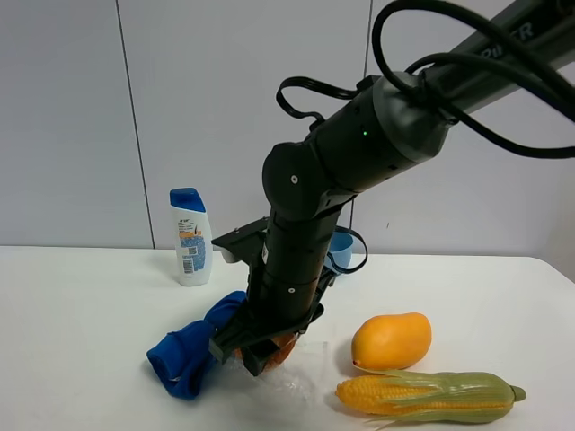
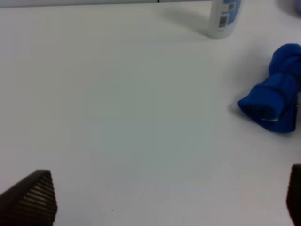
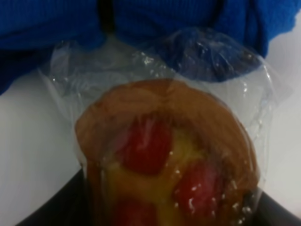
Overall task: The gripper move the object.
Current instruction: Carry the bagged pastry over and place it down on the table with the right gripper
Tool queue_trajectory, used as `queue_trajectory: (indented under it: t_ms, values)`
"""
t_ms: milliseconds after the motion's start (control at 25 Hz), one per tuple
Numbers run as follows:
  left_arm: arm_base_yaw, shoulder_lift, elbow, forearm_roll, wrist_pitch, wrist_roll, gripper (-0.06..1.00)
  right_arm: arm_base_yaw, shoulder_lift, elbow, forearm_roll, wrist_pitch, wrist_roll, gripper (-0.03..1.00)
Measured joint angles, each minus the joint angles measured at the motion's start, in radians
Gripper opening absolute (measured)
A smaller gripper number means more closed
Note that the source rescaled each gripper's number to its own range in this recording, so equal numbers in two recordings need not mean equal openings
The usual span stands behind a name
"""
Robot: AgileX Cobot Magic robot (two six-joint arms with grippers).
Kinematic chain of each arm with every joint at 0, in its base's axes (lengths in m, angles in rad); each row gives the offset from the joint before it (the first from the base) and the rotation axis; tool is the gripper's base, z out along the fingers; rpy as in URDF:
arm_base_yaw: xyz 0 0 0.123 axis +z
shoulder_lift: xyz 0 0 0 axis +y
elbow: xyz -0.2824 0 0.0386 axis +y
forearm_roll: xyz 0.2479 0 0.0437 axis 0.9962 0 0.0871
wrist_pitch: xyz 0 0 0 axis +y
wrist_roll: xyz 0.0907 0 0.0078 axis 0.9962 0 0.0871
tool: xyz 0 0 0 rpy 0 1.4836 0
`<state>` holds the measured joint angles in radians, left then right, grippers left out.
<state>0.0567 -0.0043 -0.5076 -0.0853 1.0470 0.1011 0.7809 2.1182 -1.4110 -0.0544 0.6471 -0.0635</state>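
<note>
My right gripper is down at the table, fingers clenched on the muffin, which lies pressed against the blue cloth — mango and corn cob sit apart on its other side. My left gripper hangs wide open, holding nothing. The worry is the crinkly wrap: if I'm pinching plastic more than cake, it could slip out on the lift — or snag the cloth and drag it along

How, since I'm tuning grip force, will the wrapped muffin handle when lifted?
The muffin looks soft, so a hard squeeze would probably crush it. Its crinkly clear wrap sits loose and may slip or bunch. Small and cakey, it is likely light.
</note>
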Motion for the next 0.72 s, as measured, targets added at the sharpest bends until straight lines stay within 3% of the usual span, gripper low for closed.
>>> queue_trajectory:
  t_ms: [720]
  values:
    - [0.000,0.000,0.000,0.000,0.000,0.000,1.00,0.000,0.021,0.000,-0.016,0.078,0.001,0.00]
